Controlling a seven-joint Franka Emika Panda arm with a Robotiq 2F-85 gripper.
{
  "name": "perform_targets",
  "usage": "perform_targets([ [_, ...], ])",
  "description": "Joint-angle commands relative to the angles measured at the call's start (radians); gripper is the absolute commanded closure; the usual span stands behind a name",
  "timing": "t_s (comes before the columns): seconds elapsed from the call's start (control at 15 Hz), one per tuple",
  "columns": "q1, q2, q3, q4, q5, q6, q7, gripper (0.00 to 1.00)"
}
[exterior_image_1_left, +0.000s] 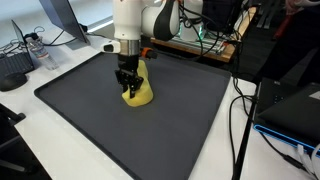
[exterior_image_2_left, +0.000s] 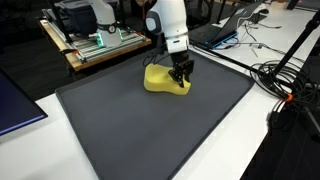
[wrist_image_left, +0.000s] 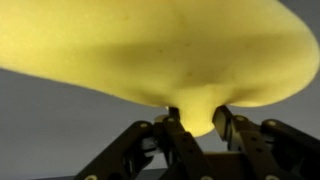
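A soft yellow foam-like lump (exterior_image_1_left: 140, 96) lies on the dark grey mat (exterior_image_1_left: 110, 135) in both exterior views, toward the mat's far side (exterior_image_2_left: 160, 79). The white arm reaches down at a tilt over it. My black gripper (exterior_image_1_left: 126, 86) (exterior_image_2_left: 181, 84) sits on the lump's edge. In the wrist view the yellow mass (wrist_image_left: 150, 50) fills the top, and a narrow nub of it hangs down between my two fingertips (wrist_image_left: 196, 124). The gripper is partly open around that nub, and opening. The lump rests on the mat.
The mat (exterior_image_2_left: 150, 135) lies on a white table. A wooden bench with electronics (exterior_image_2_left: 95, 40) stands behind. Black cables (exterior_image_2_left: 285, 80) trail along one side of the table, and a dark laptop (exterior_image_1_left: 295, 110) sits past the mat's edge. A monitor (exterior_image_1_left: 60, 20) stands at the back.
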Motion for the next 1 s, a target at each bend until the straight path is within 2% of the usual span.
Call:
perform_targets([
  [0.0, -0.024, -0.004, 0.013, 0.01, -0.024, -0.015, 0.007, 0.32],
  [0.2, -0.043, -0.018, 0.027, 0.011, -0.021, -0.033, -0.006, 0.1],
  [0.33, -0.07, -0.034, 0.05, 0.015, -0.016, -0.054, -0.027, 0.0],
  [0.47, -0.104, -0.055, 0.079, 0.024, -0.006, -0.091, -0.048, 0.0],
  [0.67, -0.167, -0.092, 0.133, 0.059, 0.025, -0.205, -0.098, 0.0],
  [0.8, -0.177, -0.11, 0.13, 0.11, 0.031, -0.314, -0.11, 0.0],
  [0.93, -0.148, -0.116, 0.082, 0.186, 0.006, -0.438, -0.066, 0.0],
])
